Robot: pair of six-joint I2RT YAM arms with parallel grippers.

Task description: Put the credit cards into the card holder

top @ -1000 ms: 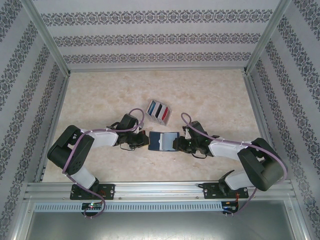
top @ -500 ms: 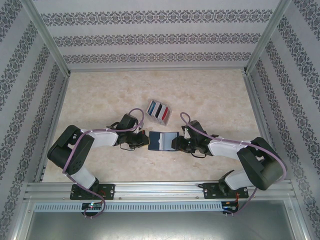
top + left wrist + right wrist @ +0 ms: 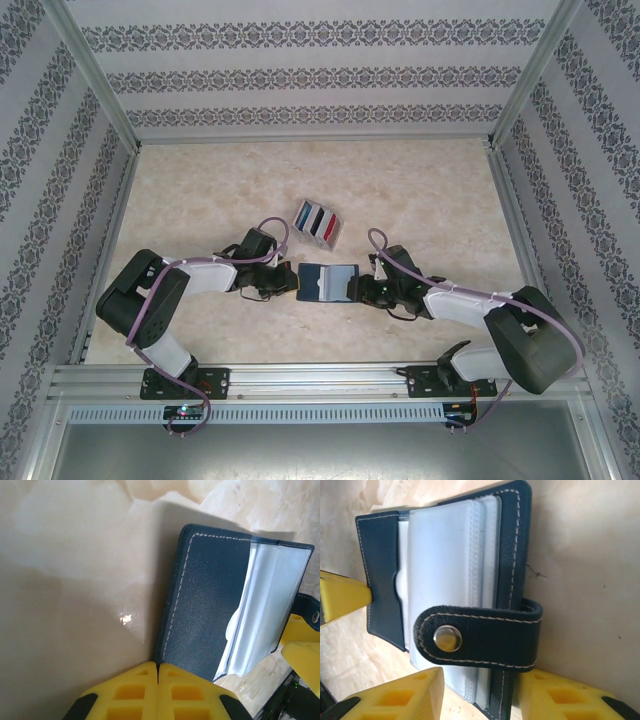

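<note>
The navy card holder (image 3: 328, 282) lies open on the table between my two grippers, clear sleeves showing inside. In the left wrist view my left gripper (image 3: 158, 666) is shut, its yellow tips pinching the stitched left edge of the card holder's cover (image 3: 205, 605). My right gripper (image 3: 479, 680) is open, its fingers straddling the right cover and sleeves just below the snap strap (image 3: 480, 637); from above it sits at the holder's right edge (image 3: 362, 290). The credit cards (image 3: 318, 222), red, dark blue and whitish, stand in a clear slotted case behind the holder.
Aluminium rails (image 3: 320, 378) border the near edge, and patterned walls close the other three sides. The marble tabletop (image 3: 420, 190) stretches behind and to both sides of the arms.
My right arm has shifted slightly to the right and lower, with its gripper staying at the holder's right edge. The left arm and the card holder have not moved.
</note>
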